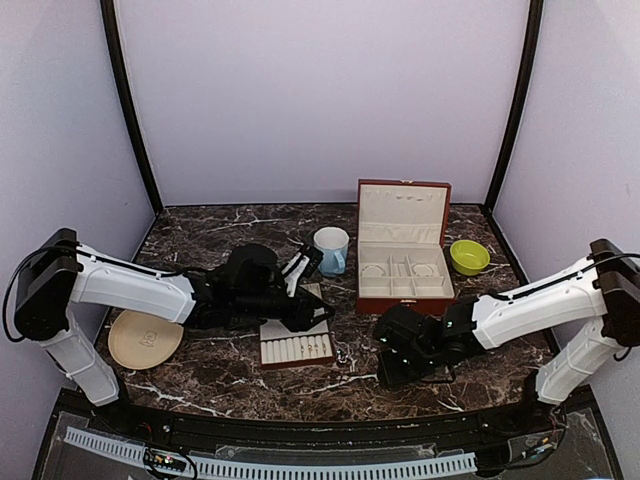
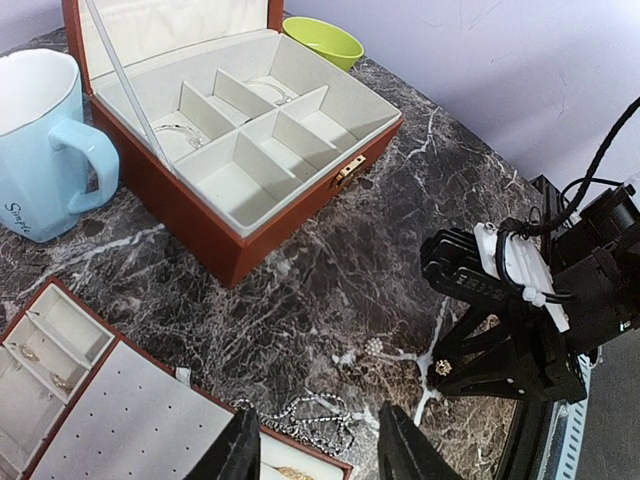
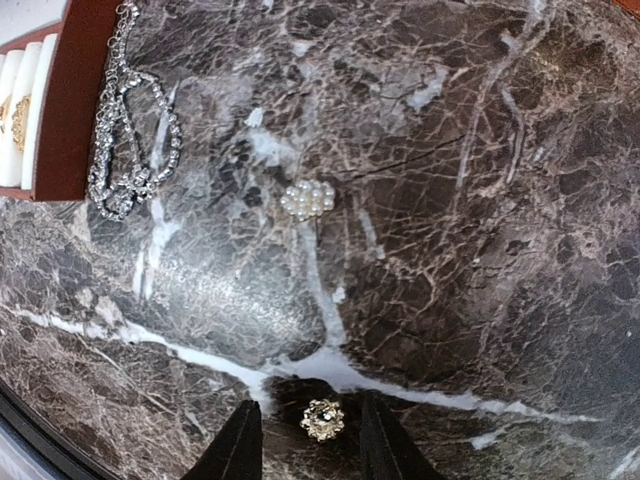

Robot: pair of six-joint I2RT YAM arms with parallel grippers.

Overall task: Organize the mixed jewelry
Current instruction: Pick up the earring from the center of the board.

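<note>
The right end effector (image 3: 308, 408) is set low over the desk (image 3: 500, 220) with its fingers (image 3: 238, 445) spread, one on each side of a small gold stud (image 3: 322, 420). A sliver of marble shows between the stud and each finger, so nothing is pinched yet. The pose reads as a straddle made ready for a pinch. A piece this small and flat offers little to grip, so the fingers must come nearly to the surface with the stud between them. In the wrist view the stud sits slightly off centre in the gap, judged a minor offset. Just beyond the fingertips lies a pearl cluster stud (image 3: 308, 199), apart from the first. Further out, a fine chain (image 3: 130, 120) lies heaped against the red-brown rim of the slotted tray (image 3: 60, 90). The left end effector (image 2: 318, 418) hangs above that chain, its fingers spread with nothing between them. It appears to be parked there awaiting its turn, clear of the other arm. Gold pieces sit in the tray's slots, and thin silvery bangles (image 2: 180, 132) lie in compartments of the open box (image 2: 300, 190) further back. This suggests that sorting by kind is under way, with the two studs and the chain left loose on the desk.
</note>
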